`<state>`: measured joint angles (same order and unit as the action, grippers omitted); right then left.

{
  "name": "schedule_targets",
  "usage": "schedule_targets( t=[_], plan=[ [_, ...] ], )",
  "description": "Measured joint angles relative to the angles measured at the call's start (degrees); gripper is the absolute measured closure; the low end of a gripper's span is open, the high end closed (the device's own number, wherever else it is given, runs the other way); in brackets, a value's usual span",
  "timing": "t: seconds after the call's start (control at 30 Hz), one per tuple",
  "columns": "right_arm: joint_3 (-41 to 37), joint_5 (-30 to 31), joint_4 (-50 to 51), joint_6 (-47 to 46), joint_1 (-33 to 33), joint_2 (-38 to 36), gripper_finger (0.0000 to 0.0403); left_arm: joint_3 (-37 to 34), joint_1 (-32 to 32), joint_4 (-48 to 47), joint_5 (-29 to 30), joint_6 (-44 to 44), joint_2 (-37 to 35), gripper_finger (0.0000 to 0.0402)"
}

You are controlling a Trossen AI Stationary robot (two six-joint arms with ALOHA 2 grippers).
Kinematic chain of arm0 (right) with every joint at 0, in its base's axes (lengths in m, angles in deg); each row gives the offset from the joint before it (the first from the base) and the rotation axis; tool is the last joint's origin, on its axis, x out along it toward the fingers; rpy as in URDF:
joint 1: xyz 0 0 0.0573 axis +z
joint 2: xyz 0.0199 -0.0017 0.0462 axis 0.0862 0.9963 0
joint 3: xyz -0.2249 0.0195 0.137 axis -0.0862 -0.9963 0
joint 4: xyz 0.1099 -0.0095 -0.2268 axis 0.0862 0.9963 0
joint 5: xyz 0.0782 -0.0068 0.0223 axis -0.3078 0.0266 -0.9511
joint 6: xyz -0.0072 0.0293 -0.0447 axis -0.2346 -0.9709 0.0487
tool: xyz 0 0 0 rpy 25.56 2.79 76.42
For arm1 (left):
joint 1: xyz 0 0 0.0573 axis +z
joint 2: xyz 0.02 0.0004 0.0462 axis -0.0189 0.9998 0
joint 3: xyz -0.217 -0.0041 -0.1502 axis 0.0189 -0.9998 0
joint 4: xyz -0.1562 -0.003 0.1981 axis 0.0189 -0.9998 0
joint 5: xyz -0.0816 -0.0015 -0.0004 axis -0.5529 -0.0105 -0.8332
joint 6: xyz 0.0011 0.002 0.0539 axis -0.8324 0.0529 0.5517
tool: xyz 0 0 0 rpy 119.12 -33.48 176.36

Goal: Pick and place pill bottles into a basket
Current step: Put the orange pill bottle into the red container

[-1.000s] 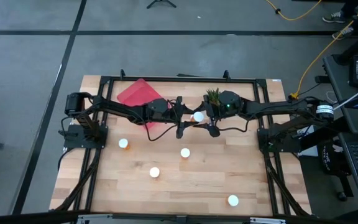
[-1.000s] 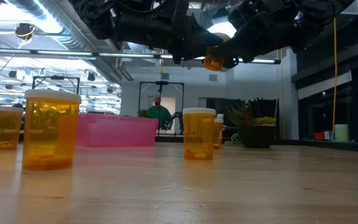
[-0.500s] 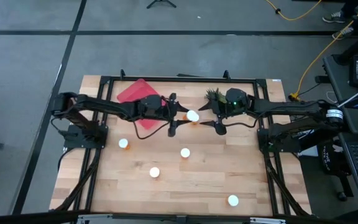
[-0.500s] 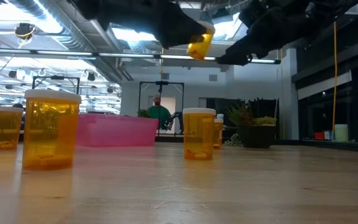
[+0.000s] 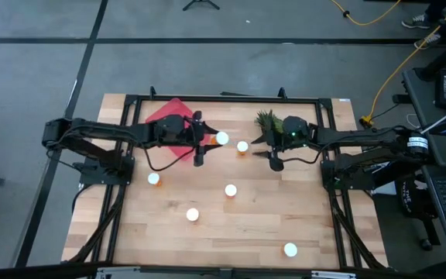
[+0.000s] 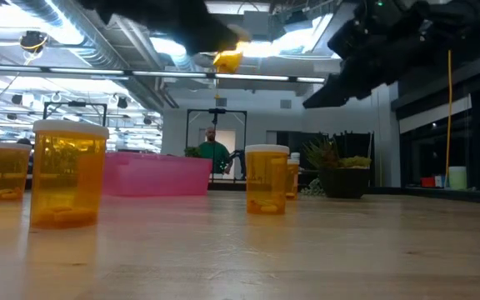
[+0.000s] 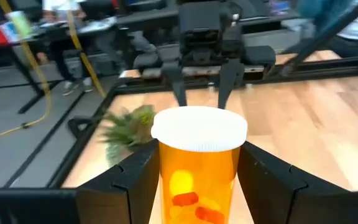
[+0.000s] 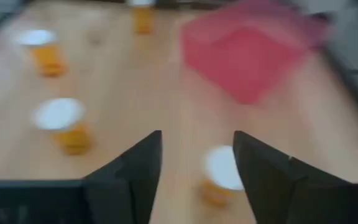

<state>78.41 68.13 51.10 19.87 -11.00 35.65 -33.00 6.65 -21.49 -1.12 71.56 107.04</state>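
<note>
My left gripper (image 5: 215, 139) is shut on an orange pill bottle with a white cap (image 5: 222, 139), high above the table just right of the red basket (image 5: 169, 118). The bottle shows tilted in the low view (image 6: 227, 60). My right gripper (image 5: 262, 149) is open and empty beside the potted plant (image 5: 265, 118). It hangs above another bottle (image 5: 242, 146) that stands on the table. Several more bottles stand on their bases: (image 5: 154, 178), (image 5: 230, 190), (image 5: 193, 215), (image 5: 289, 249). My left gripper pinches the bottle's orange body (image 7: 197, 186) between its two fingers, below the white cap (image 7: 199, 127). The fingers come about level from the table's left. The bottle is lifted clear of the table, cap up and a little tilted.
The potted plant stands at the far middle of the table. The black frame rails (image 5: 122, 124) run along the table's left, right and far sides. The right wrist view shows the basket (image 8: 247, 53) and several standing bottles (image 8: 64, 124). A person (image 6: 212, 150) stands in the room beyond.
My left gripper has carried the bottle away from my right gripper, up and toward the table's left edge and the basket. The bottle has tipped a little. My right gripper has drawn back toward the table's right edge, leaving the standing bottle beneath in view.
</note>
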Motion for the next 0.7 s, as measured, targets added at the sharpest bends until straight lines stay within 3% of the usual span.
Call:
schedule_targets(
  t=[0.1,0.23,0.4,0.5,0.7],
  plan=[
    [-1.7,3.4,-1.2,-0.2,-1.3,-2.1,0.0252,-4.4,1.0,3.8,1.0,-1.6,-2.6,0.0206],
    [-5.6,3.3,-3.7,-1.8,-1.8,-4.6,0.0317,-9.6,1.8,6.8,3.7,-2.9,-6.4,0.0206],
    [-13.9,3.3,-17.8,-2.8,-2.1,-7.6,0.0393,-14.9,1.8,9.5,7.4,-3.8,-12.0,0.0206],
    [-17.6,3.4,-25.4,-3.9,-2.5,-9.3,0.0390,-18.0,1.8,9.6,10.4,-5.4,-15.8,0.0206],
    [-19.9,3.4,-27.4,-6.0,-2.7,-10.9,0.0388,-24.1,1.8,9.6,20.0,-8.5,-22.3,0.0206]
  ],
)
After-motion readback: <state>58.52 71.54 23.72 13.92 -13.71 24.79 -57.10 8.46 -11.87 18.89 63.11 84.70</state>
